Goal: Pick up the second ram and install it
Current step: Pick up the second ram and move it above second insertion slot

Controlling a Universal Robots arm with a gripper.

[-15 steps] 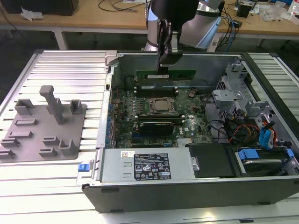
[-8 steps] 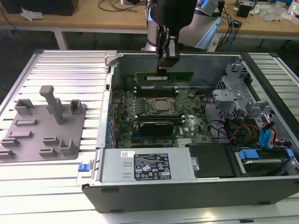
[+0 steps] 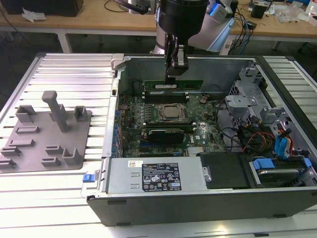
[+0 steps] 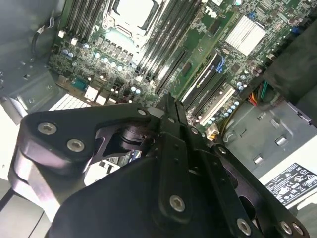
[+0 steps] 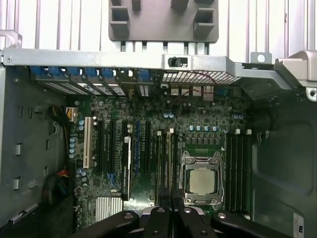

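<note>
Slatted metal table point(image 3: 59, 67); wooden workbenches point(image 3: 277, 27) behind, strewn with cables point(image 3: 242, 22). One open computer case point(image 3: 198, 206) lying on table. One grey tray point(image 3: 29, 148) at exterior view's left, near case, apart from it. One processor point(image 3: 172, 112) on motherboard point(image 5: 198, 119).

One gripper point(image 3: 174, 74), jaws narrow, pinching second ram point(image 3: 190, 84) mid-length. Stick level, over memory slots point(image 3: 173, 95) on processor's far side in exterior view. Arm point(image 3: 181, 15) cut off at frame top. Whether stick touches slot: cannot tell.
</note>
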